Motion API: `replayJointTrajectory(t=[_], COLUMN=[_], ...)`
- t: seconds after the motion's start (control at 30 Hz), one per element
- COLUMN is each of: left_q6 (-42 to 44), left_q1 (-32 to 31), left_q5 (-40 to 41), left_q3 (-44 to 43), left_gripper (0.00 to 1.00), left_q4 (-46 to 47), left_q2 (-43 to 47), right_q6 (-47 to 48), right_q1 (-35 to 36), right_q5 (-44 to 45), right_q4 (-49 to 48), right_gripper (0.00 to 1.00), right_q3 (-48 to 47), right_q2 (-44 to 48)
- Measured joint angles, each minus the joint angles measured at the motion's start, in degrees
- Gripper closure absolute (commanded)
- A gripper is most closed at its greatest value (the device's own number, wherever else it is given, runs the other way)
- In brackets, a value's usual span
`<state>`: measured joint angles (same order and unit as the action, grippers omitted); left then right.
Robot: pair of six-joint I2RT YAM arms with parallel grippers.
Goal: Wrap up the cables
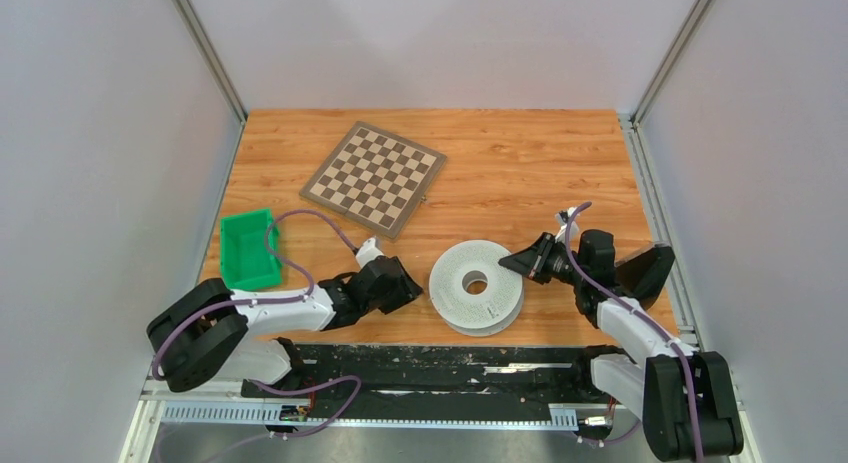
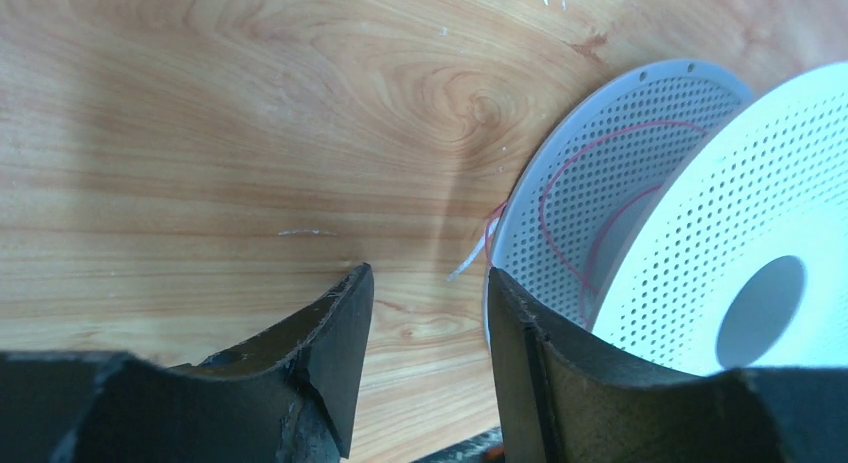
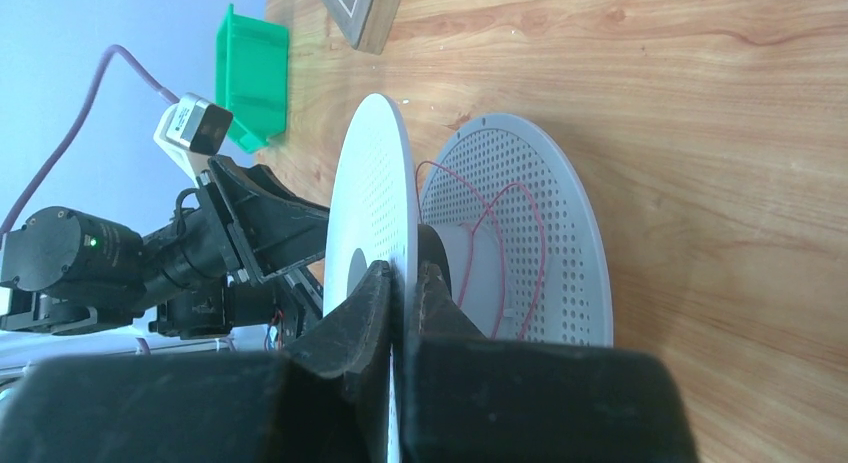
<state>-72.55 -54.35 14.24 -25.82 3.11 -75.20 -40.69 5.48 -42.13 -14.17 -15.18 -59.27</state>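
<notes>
A white perforated spool lies flat near the table's front middle. A thin red cable runs in loose loops between its two flanges, with a pale loose end poking out at the lower rim. My left gripper is open just left of the spool, with only bare wood between its fingers; in the top view the left gripper sits beside the spool's left edge. My right gripper is shut on the rim of the spool's upper flange, with the red cable behind it.
An unfolded chessboard lies at the back, left of centre. A green bin stands at the left edge, close to the left arm. Grey walls enclose the table on three sides.
</notes>
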Motion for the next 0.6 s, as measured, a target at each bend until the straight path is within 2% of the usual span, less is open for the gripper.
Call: replayJointTrajectory(t=[0.33,0.6], left_q6=[-16.76,-25.94], left_q1=[3.58,3.93], left_q5=[-6.97,-14.16], left_q3=[6.43,6.58], left_gripper=[0.43,0.48], left_q4=[7.34,18.45], left_q2=[2.99,-5.68], right_q6=[0.28,0.28], right_q1=[0.00,0.00], right_q5=[0.11,0.09], right_q4=[0.17,0.17], right_gripper=[1.00,1.00], right_q3=[0.15,0.15], right_q2=[0.48,0.48])
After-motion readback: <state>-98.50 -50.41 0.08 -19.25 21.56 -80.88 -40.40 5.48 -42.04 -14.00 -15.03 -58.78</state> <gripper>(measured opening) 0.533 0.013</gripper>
